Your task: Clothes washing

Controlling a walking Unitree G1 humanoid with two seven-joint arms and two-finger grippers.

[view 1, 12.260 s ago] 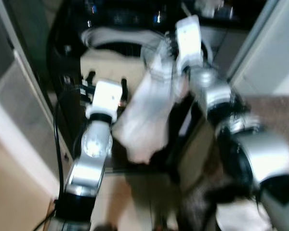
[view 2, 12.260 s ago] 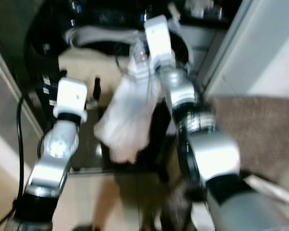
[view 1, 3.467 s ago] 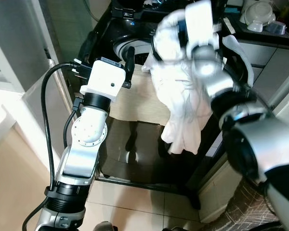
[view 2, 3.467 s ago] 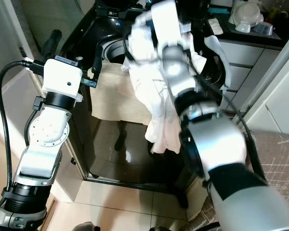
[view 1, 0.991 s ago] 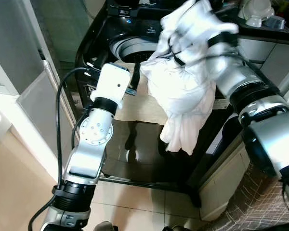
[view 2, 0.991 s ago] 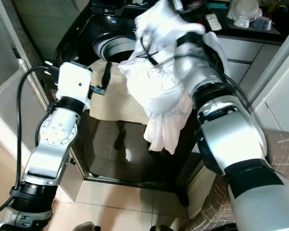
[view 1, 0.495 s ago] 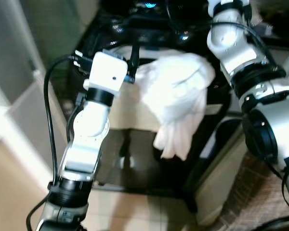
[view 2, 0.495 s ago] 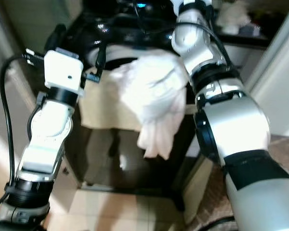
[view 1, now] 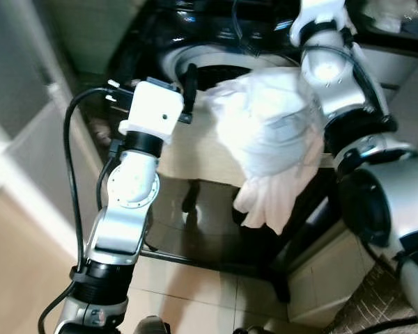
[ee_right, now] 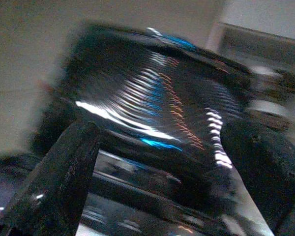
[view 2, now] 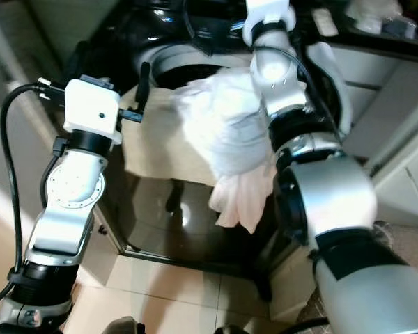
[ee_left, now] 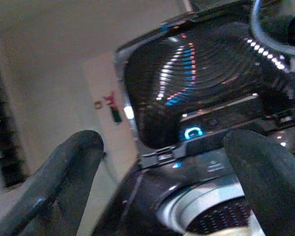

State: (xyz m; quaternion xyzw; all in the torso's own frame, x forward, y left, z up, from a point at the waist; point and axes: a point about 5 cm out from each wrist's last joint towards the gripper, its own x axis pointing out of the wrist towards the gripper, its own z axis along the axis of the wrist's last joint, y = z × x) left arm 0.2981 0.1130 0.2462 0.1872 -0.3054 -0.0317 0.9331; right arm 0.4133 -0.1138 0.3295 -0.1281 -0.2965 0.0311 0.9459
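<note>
Left tool (ee_left: 160, 167) wide, empty, facing washer (ee_left: 196, 123). Right tool (ee_right: 157, 162) wide; white garment (view 2: 226, 132) draped over washer's front edge.

Pale glossy floor tiles (view 1: 216, 292) meet grey cabinet fronts (view 2: 397, 132) and a patterned rug (view 1: 376, 306).

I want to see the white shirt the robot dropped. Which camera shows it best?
The right eye view: the whole white garment shows, draped over the washing machine's front edge. The left eye view shows it too, blurrier. The wrist views show the machine's lid and drum instead.
</note>
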